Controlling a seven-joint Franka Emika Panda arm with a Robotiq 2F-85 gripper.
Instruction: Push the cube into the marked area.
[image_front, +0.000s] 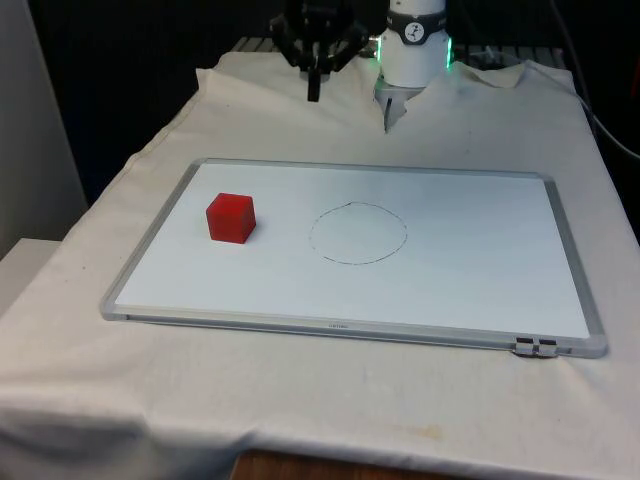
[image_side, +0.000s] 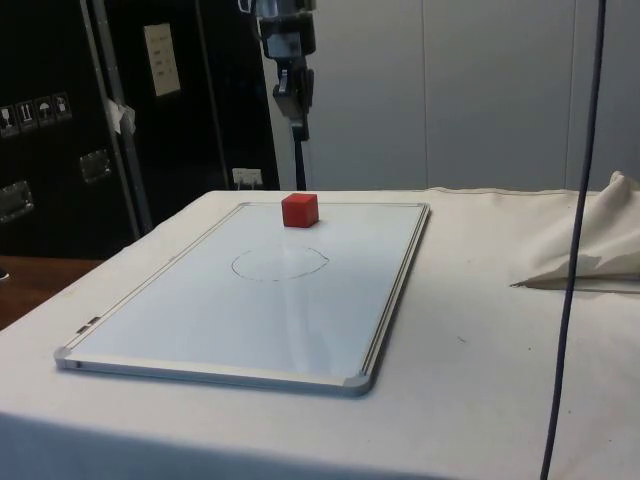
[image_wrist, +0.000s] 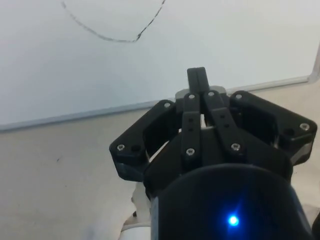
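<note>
A red cube (image_front: 231, 217) (image_side: 299, 209) sits on the whiteboard (image_front: 480, 300) (image_side: 400, 270), towards the front view's left. The marked area is a thin pen-drawn circle (image_front: 358, 233) (image_side: 279, 263) near the board's middle, to the cube's right in the front view, with a gap between them. Part of that circle line (image_wrist: 107, 36) appears in the wrist view. My gripper (image_front: 314, 93) (image_side: 298, 125) (image_wrist: 196, 77) hangs high above the table's far end, beyond the board's far edge, well away from the cube. Its fingers are pressed together and hold nothing.
The whiteboard has a raised metal frame (image_front: 330, 325) all round. White cloth is bunched up at the robot's base (image_front: 400, 105) and in a fold (image_side: 590, 250) beside the board. A dark cable (image_side: 572, 260) hangs close to the side camera.
</note>
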